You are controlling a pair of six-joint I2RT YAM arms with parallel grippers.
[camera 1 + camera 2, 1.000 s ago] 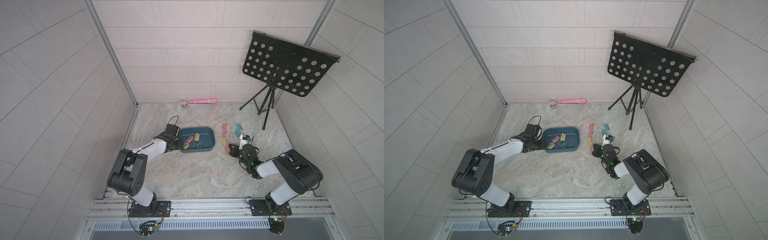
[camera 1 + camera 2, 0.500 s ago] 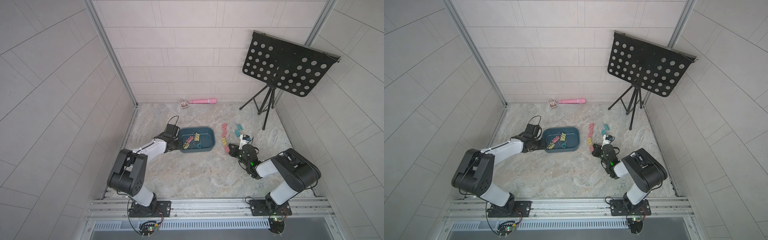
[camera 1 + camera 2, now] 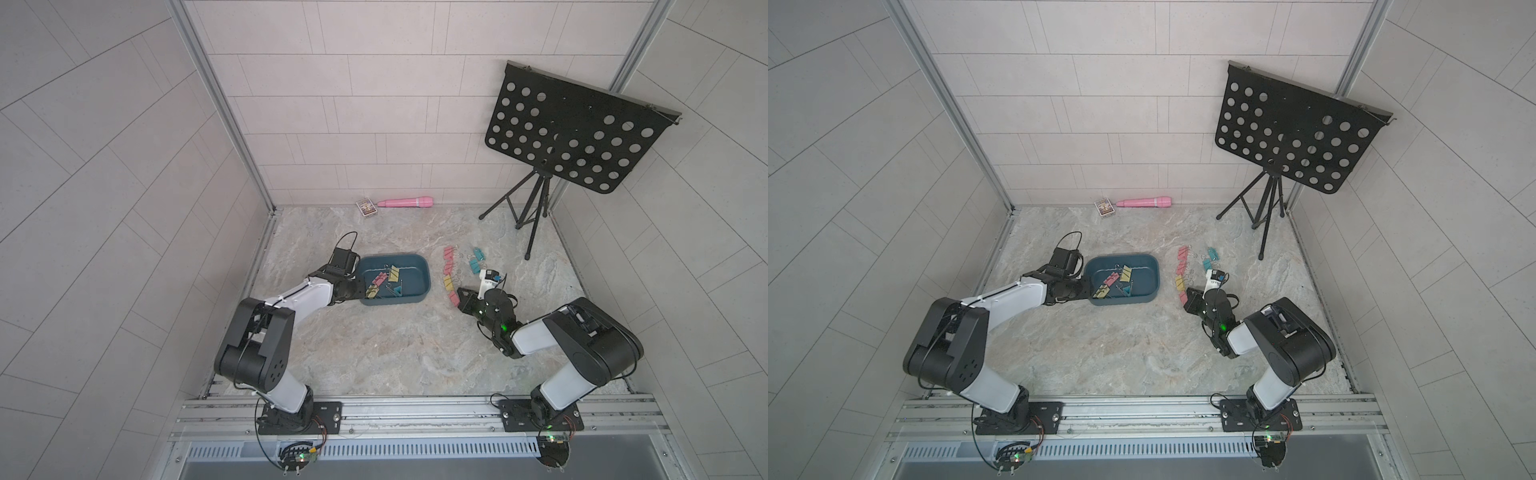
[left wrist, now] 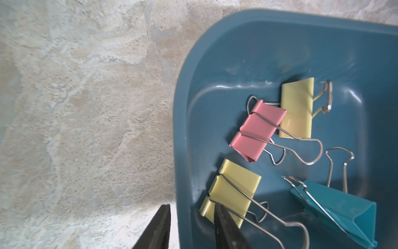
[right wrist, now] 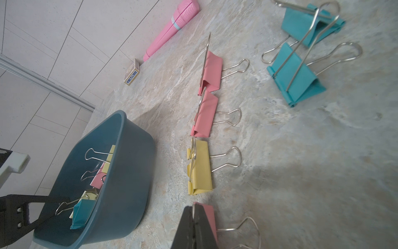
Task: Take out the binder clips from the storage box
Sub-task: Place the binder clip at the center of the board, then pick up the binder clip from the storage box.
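**Marbled Tabletop Is Holding Six Clips While Four Are Lying in the Tub**

Four binder clips (image 4: 258,131), one pink, two yellow and one teal, are lying loose on the floor of the storage box (image 3: 399,301). The dark teal tub is sitting left of the table's centre. The left gripper (image 4: 191,205) is straddling the wall at the tub's left end. One finger is hanging outside over the table and the other is reaching inside, over a yellow clip (image 4: 232,189). The fingers are standing partly apart with the wall between them, and whether they are actually squeezing it cannot be told.

Just right of the tub, six clips are lying on the table (image 3: 395,353). Four are forming a row that runs toward the robot: two pink, one yellow, then a pink clip (image 5: 210,217). Two teal clips (image 5: 297,77) are lying to the right of the row's far end. The right gripper (image 5: 193,208) is hanging low at the near end of the row. Its fingers are pressing together on the pink clip's upright wire handle, with a sliver of silver showing at the tips. The clip's body appears to be resting on the table.

Against the back wall, a pink cylinder (image 3: 405,202) and a small card box (image 3: 367,208) are lying side by side. A black perforated music stand (image 3: 577,137) is standing on its tripod in the far right corner, and pale tiled walls are closing in the scene.
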